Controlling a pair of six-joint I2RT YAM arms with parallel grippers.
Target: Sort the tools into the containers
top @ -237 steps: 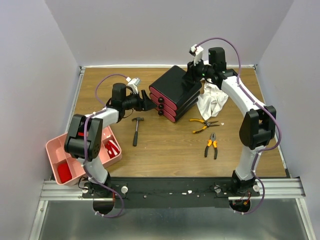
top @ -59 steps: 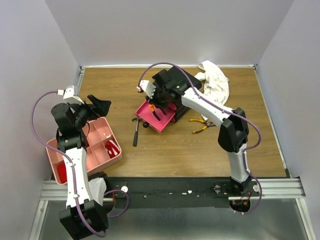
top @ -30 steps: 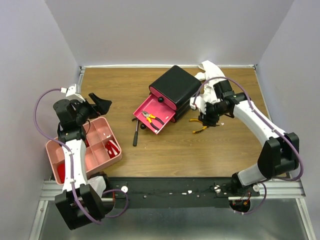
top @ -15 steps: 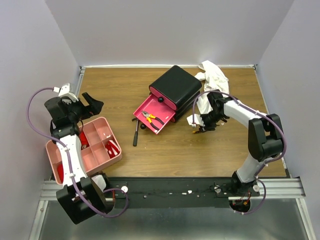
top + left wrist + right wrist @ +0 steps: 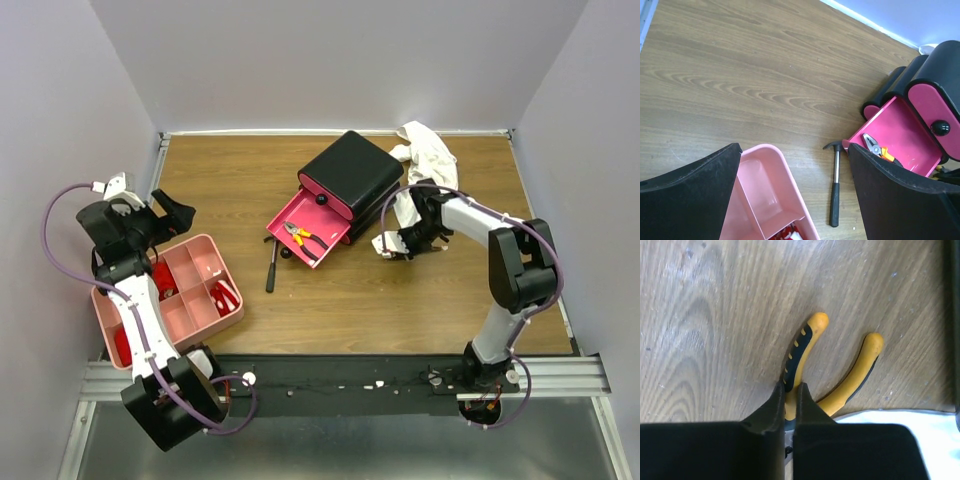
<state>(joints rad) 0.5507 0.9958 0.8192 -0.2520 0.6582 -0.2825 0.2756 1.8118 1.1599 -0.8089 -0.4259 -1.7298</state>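
Far left of the drawer box, the left claw hangs spread wide, nothing in it, over the far corner of the pink tray. The tray has red items in three compartments; can't tell what they are. Hammer lies loose on the table, just left of the box's pulled-out middle drawer, with one pliers inside it. Just right of the box, the right claw is fully closed at one handle of the loose pliers, low at the table; lifted or not, can't tell. Done: one pliers stowed. Left: loose pliers, hammer. No screwdrivers that I can make out. White cloth, right of the box, lies just beside the loose pliers and may snag.
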